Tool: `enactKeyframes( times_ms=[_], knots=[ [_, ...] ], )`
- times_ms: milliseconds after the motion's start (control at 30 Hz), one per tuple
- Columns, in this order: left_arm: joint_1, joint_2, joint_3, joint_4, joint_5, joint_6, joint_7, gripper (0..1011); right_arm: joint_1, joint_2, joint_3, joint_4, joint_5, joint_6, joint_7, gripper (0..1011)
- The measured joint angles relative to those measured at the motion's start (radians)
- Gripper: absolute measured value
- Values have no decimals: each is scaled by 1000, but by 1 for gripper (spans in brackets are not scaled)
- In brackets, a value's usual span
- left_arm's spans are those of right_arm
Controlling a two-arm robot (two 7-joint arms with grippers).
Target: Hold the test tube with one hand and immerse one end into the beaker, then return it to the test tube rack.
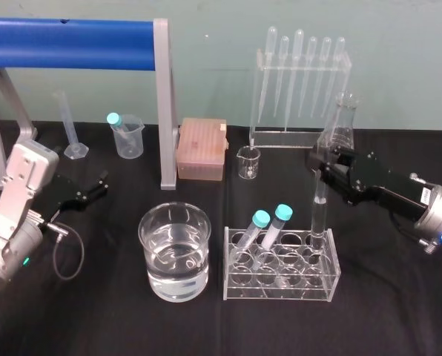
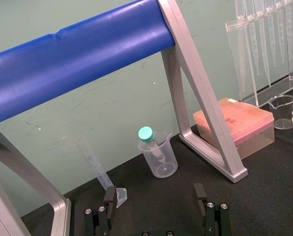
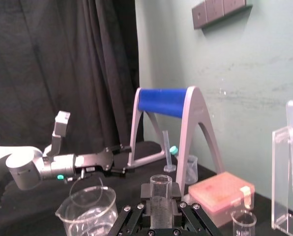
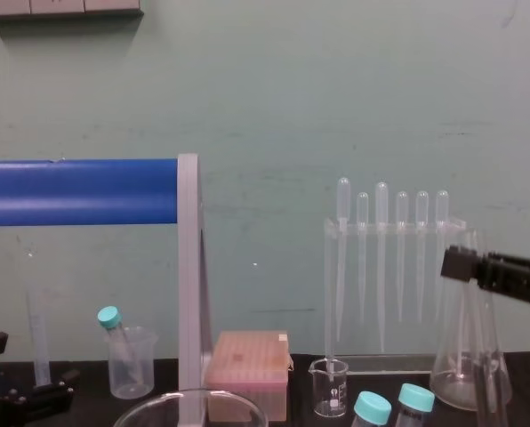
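The black table [image 1: 399, 319] is spread over the whole lower part of the head view. A long blue bar on a grey metal frame [image 1: 65, 43] is seen across the upper left. A clear plastic stand hung with thin pipettes [image 1: 299, 81] is placed at the upper middle. The wide round glass beaker [image 1: 174, 267], partly filled with clear water, is set at the lower middle. Just right of it is the clear plastic test tube rack [image 1: 310, 291]. Two teal-capped tubes [image 1: 269, 230] are leaned in the rack's left and middle holes.

The black two-fingered right gripper [image 1: 322, 167] is seen at the middle right, above the rack's right end. It is closed tight on the top part of the long clear glass test tube [image 1: 319, 215]. The tube is held upright, and its bottom end is set inside the rack's back right hole.

The black left gripper [image 1: 101, 184] is seen at the middle left, well apart from the beaker. In the left wrist view its fingers [image 2: 109, 195] are spread wide open.

A pink box [image 1: 201, 148] and a tiny spouted glass beaker [image 1: 248, 162] are placed near the middle, behind the rack.
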State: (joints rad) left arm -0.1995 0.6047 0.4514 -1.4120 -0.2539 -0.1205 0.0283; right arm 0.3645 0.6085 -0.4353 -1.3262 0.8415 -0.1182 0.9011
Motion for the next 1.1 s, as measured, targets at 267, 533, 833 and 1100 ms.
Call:
enactKeyframes(
  times_ms=[267,533,833,1100],
  knots=[
    [0,0,0,0,0,0,0,1000,16,-6,-26,43,-18,15,14,225],
    [0,0,0,0,0,0,0,1000,33,-21,-44,83,-24,15,38,225],
    [0,0,0,0,0,0,0,1000,40,-24,-51,92,-34,10,42,225],
    [0,0,0,0,0,0,0,1000,39,-24,-51,92,-33,9,43,225]
  ],
)
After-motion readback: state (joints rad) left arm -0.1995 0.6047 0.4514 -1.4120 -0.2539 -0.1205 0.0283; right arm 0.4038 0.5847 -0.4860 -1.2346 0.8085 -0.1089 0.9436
